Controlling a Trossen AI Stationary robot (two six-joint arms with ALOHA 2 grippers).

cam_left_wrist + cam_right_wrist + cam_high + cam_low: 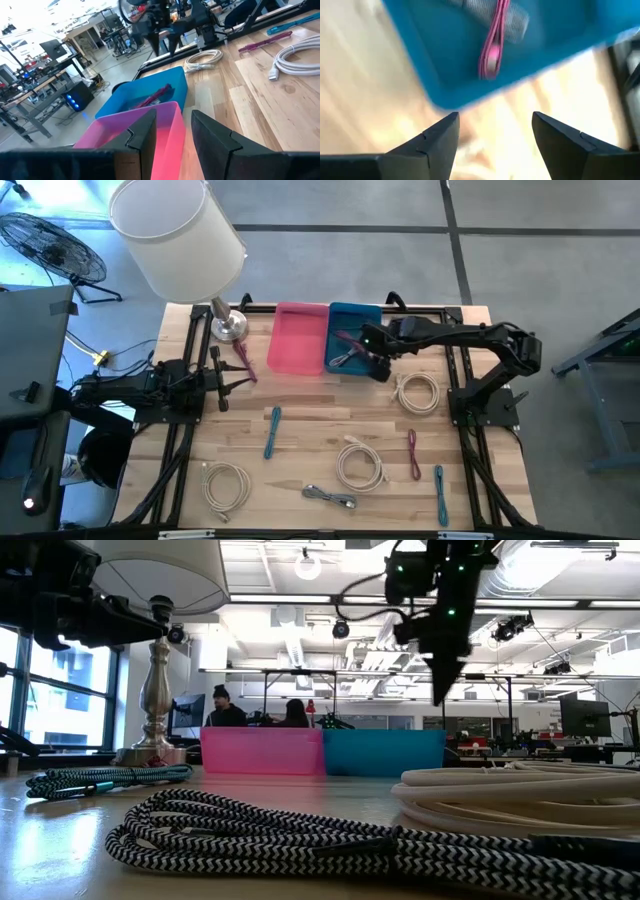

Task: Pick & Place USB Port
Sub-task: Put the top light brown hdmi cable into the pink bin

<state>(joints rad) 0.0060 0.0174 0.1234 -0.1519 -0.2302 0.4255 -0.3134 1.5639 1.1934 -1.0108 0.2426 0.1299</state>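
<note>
**Right claw empty over the blue bin**

The right claw (372,363), fingers spread and empty, hovers at the rectangular blue plastic bin (352,338)'s 5 o'clock corner. A pink braided cable (492,42) lies inside it, near the middle. The left claw (222,378) waits spread, farther off.

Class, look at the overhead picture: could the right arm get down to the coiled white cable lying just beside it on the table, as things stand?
Probably yes. The right gripper is open and empty at the blue bin, and the white cable lies uncovered close by with nothing between.
</note>
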